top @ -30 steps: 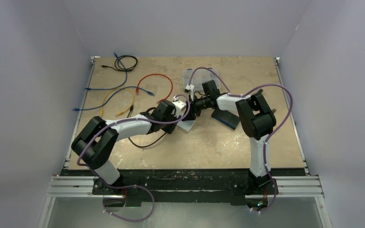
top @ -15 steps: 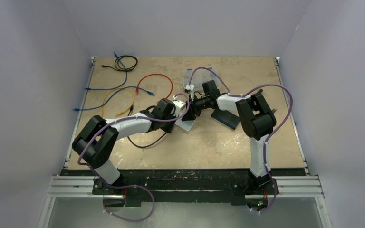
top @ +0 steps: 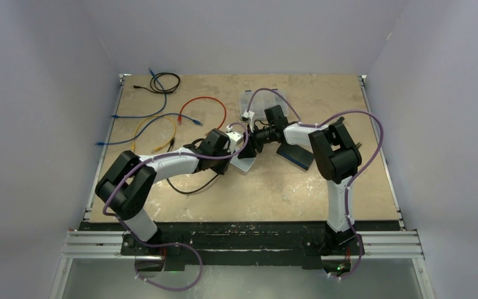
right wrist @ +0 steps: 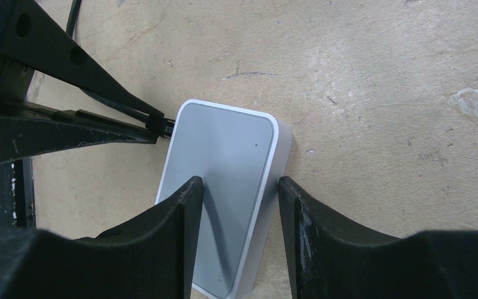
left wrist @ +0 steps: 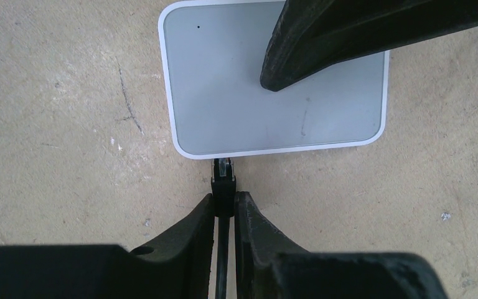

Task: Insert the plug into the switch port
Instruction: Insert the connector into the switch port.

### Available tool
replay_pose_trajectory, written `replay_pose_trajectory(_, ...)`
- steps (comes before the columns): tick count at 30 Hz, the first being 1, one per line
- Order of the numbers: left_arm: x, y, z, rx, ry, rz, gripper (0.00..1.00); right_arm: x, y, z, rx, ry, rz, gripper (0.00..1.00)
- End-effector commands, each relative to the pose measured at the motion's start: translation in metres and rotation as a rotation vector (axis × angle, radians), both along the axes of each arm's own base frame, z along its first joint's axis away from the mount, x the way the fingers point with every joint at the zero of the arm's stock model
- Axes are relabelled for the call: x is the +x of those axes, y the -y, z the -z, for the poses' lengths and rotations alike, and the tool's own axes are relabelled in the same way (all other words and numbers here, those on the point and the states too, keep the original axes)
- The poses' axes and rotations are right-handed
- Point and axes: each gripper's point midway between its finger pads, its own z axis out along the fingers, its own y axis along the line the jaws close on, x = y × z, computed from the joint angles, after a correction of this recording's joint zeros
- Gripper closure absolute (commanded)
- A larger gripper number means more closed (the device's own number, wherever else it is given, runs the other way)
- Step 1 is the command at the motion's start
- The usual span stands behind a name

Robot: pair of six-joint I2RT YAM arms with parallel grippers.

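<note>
From above, I see both arms meeting over the white switch (top: 244, 164) on the desk (top: 299, 193). Left wrist: my left gripper (left wrist: 224, 199) pinches the plug (left wrist: 223, 177), its tip touching the switch's edge. Right wrist: right gripper (right wrist: 238, 187) half-open, one finger atop the switch

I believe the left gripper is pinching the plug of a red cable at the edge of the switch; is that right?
Not quite: the cable is black, not red. The left wrist view shows the left gripper pinching the black cable's plug at the edge of the switch.
</note>
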Motion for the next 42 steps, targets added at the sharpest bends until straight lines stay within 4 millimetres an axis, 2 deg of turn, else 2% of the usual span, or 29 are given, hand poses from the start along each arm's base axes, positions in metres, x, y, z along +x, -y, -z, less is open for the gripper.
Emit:
replay_pose_trajectory(1,0.007,0.003,-0.004,-0.004,0.004,-0.007,0.84,-0.018,0.009,0.017,-0.077,-0.075,0.017,0.50)
replay_pose_trajectory(16,0.004,0.004,-0.004,-0.004,-0.008,0.005,0.82,-0.018,0.009,0.017,-0.074,-0.077,0.017,0.50)
replay_pose_trajectory(19,0.005,0.004,-0.003,-0.002,-0.005,0.002,0.86,-0.017,0.009,0.018,-0.076,-0.077,0.019,0.50)
replay_pose_trajectory(22,0.006,0.005,-0.001,-0.002,-0.004,0.006,1.00,-0.017,0.009,0.017,-0.077,-0.074,0.019,0.50)
replay_pose_trajectory(28,0.014,0.010,0.004,-0.012,0.033,0.027,1.00,-0.023,0.005,0.019,-0.061,-0.092,-0.016,0.51)
replay_pose_trajectory(35,0.046,0.023,-0.026,-0.101,0.238,0.057,1.00,-0.051,-0.014,0.018,-0.033,-0.111,-0.174,0.51)
replay_pose_trajectory(42,0.062,0.032,-0.047,-0.177,0.351,0.108,1.00,-0.075,-0.025,0.021,-0.016,-0.136,-0.296,0.51)
